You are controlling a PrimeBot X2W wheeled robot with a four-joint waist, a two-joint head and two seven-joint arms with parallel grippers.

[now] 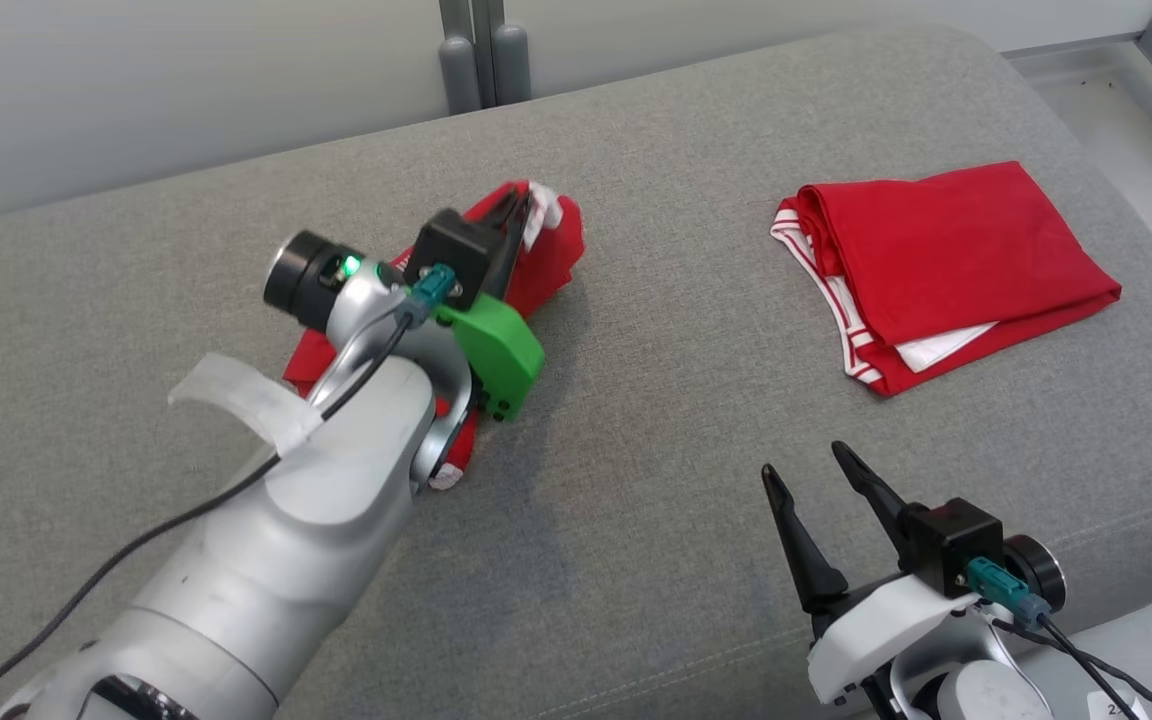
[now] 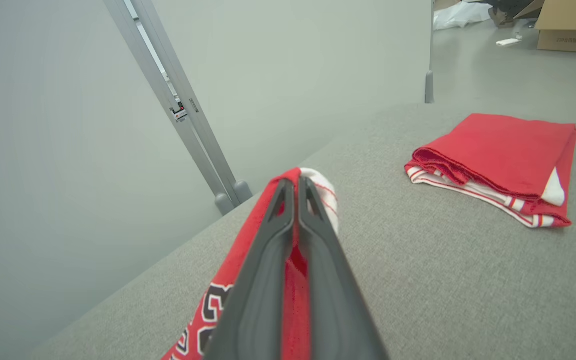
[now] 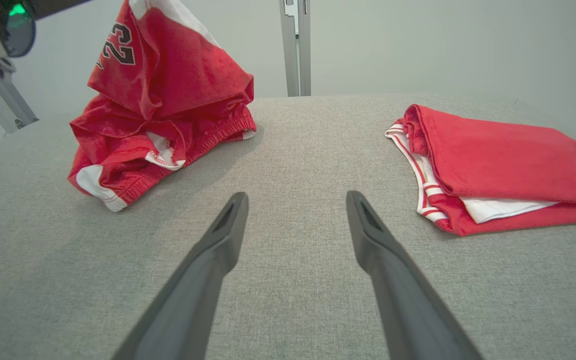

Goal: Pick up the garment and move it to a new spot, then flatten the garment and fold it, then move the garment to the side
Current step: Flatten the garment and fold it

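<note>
Garment [image 3: 168,110]: red shorts with white trim and a black number, crumpled, at about 10 o'clock on the surface in my head view. The upper part is drawn up into a peak and the lower folds rest on the fabric.
Hold: my left gripper [image 2: 295,186] is clamped on a white-edged hem at the peak, with red cloth pinched between its fingers.
Step in hand, as I judge it: the pick-up, barely begun.
Doing it well: I should raise straight up until the lowest hem hangs free, then carry. Dragging would bunch the cloth more. A single-point pinch lets it swing, so I should go slowly.
Spare hand: my right gripper [image 1: 806,462] is at 5 o'clock, jaws spread wide and holding nothing.
Neighbour: folded red garment [image 1: 946,260] at 2 o'clock, well apart. I should set down short of it.
Support: grey padded surface [image 1: 636,450].
Free ground: a bare stretch toward 6 o'clock, between the two red items, looks a likely landing spot.
</note>
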